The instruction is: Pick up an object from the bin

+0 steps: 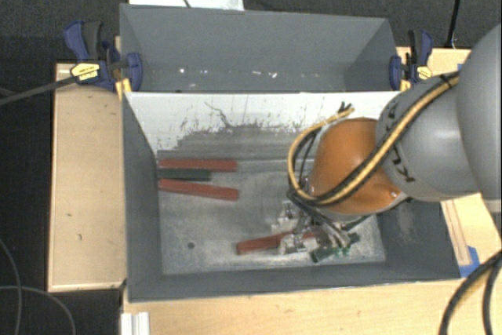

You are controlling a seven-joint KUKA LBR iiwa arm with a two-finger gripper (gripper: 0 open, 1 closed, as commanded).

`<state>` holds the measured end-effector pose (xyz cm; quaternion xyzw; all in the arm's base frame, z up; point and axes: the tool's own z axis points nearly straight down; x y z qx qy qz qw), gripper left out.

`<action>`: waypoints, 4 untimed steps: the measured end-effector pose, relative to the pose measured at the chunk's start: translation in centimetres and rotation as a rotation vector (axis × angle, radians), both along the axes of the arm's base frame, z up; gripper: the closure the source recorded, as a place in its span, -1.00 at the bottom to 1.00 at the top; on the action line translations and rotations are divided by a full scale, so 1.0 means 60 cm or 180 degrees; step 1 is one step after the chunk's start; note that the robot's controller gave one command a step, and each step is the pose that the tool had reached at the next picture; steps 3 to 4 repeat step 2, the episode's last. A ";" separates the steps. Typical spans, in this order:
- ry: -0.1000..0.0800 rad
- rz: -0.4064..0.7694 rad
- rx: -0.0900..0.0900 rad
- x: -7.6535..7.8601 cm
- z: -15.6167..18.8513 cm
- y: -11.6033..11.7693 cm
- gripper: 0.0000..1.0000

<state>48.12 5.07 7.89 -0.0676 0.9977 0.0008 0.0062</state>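
Bar point(259, 245): thin, flat, red-brown strip. Lies flat on the bin point(196, 235) floor, near the front wall, about mid-width. Long axis runs left to right, with the right end slightly farther back and partly hidden.

No text, label, brand or number is legible on the grey bin point(259, 47), but the arm point(451, 141) shows 'KUKA', partly crossed by the cable.

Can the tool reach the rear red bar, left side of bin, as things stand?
Probably yes. The rear red bar lies flat and uncovered, apart from the second bar beside it, with bare bin floor between it and the tool. The back wall close behind could crowd it.
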 end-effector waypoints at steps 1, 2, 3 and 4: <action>0.0054 -0.0003 -0.0007 -0.006 0.030 -0.001 1.00; 0.0043 -0.0005 -0.0007 -0.003 0.062 -0.001 1.00; 0.0043 -0.0005 -0.0007 -0.003 0.062 -0.001 1.00; 0.0043 -0.0005 -0.0007 -0.003 0.062 -0.001 1.00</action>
